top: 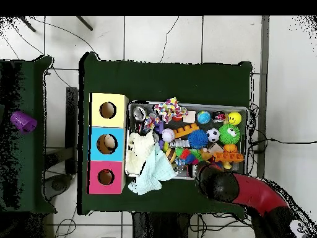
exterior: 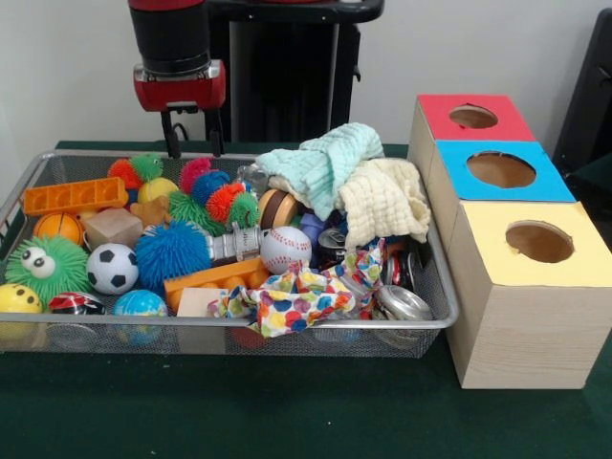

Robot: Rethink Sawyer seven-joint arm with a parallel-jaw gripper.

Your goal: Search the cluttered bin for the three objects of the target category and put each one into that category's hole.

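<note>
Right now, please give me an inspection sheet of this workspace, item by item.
Surface: green table, bare in front.
Job's things: mesh bin full of toys; three boxes with holes, red, blue, yellow, beside it.
Clutter: soccer ball, baseball, blue spiky ball, mint cloth, cream cloth, dotted cloth.
Claw: claw open, above the bin's far rim, holding nothing.
Cables: several on the tiled floor.
Surroundings: purple cup on a side table.

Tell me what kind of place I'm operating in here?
Probably a robotics lab test bench: a green-covered table on a tiled floor strewn with cables, holding a wire bin of toys and three colour-topped sorting boxes.
</note>
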